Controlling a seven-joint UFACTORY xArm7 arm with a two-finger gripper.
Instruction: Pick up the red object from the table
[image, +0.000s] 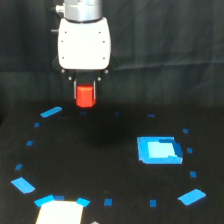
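While clamped in the gripper (85, 93), the red object (85, 96) hangs upright, clear of the table (100, 165).
Long axis near vertical, top hidden between the closed fingers; white arm housing (84, 44) directly above. Bright blue rectangle (159, 149) lies well apart toward the exterior view's right; small blue tape marks (51, 112) scattered around.

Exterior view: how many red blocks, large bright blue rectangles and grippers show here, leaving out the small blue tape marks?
Red blocks: 1, the red object, held off the table
Large blue rectangle: 1
Grippers: 1, the gripper
Total: 3
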